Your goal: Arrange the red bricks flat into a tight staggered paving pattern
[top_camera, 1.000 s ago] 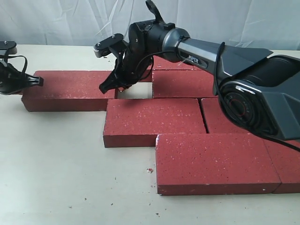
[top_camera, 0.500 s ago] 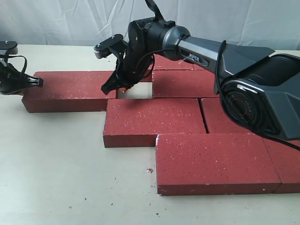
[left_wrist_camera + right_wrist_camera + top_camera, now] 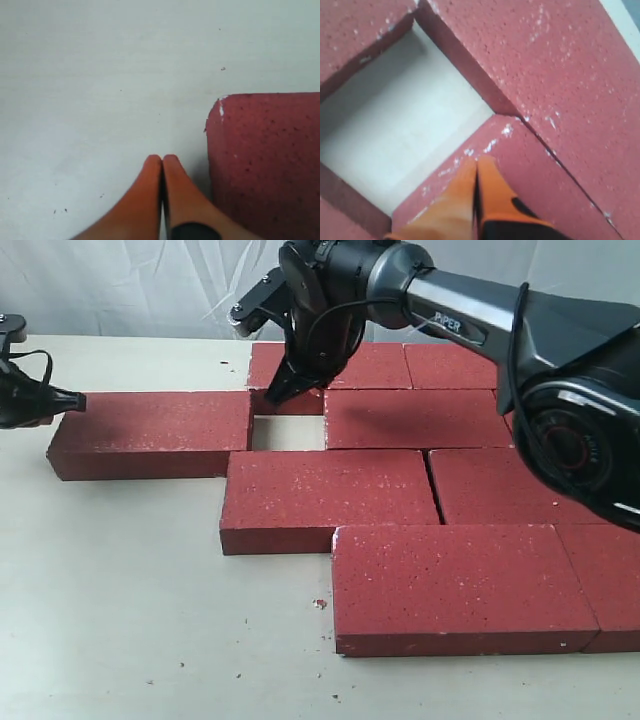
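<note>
Dark red bricks (image 3: 330,495) lie flat on the pale table (image 3: 120,570) in staggered rows, most edge to edge, w/ one square gap (image 3: 287,432) of bare table open in the pattern. Taking that gap as ref in the exterior view:
- A long brick (image 3: 150,430) borders its left side.
- Another brick (image 3: 415,418) borders its right side.
- The front-middle brick closes its near edge.
- The back row (image 3: 345,365) closes its far edge.
- More bricks sit nearer the camera than the gap, incl. the closest one (image 3: 460,580), tight against its neighbours.

At the gap's far edge hangs the right gripper (image 3: 278,395). Its orange fingertips (image 3: 492,187) are pressed together w/ nothing btwn them. The wrist view puts the tips over the corner of a brick (image 3: 530,170) right at the gap's rim. Can't tell if they touch it.

Well away from the gap, at the outer end of the long brick, sits the left gripper (image 3: 72,400), just beside the end face. Its jaws are fully closed and empty. The wrist view has its tips (image 3: 175,175) over bare table next to the brick's corner (image 3: 221,107), which carries a white scuff.
</note>
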Action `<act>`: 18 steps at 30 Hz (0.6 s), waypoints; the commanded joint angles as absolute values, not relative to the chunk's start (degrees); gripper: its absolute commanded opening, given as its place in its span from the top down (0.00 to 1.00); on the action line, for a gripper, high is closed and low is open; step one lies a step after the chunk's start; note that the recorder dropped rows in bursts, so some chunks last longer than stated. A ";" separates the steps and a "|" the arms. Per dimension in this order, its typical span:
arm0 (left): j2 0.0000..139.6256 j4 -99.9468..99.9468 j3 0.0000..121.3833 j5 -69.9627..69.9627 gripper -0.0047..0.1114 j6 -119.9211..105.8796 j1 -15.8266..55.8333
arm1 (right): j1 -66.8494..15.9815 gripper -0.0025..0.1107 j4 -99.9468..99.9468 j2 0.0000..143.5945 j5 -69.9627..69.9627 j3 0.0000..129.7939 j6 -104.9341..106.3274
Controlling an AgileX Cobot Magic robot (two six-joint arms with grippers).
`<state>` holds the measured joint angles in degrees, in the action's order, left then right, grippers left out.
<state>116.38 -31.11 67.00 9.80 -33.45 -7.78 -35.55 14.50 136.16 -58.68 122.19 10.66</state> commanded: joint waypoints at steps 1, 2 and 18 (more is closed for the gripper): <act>118.90 -31.78 67.04 7.66 0.96 -33.60 -7.43 | -34.39 0.98 16.40 130.68 -57.81 113.97 10.24; 120.06 -32.62 67.59 8.27 0.96 -33.60 -7.32 | -33.17 0.98 15.86 127.04 -55.48 108.49 9.48; 120.63 -32.05 68.76 10.45 0.96 -33.60 -1.11 | -26.37 0.98 17.08 99.30 -21.29 64.28 6.73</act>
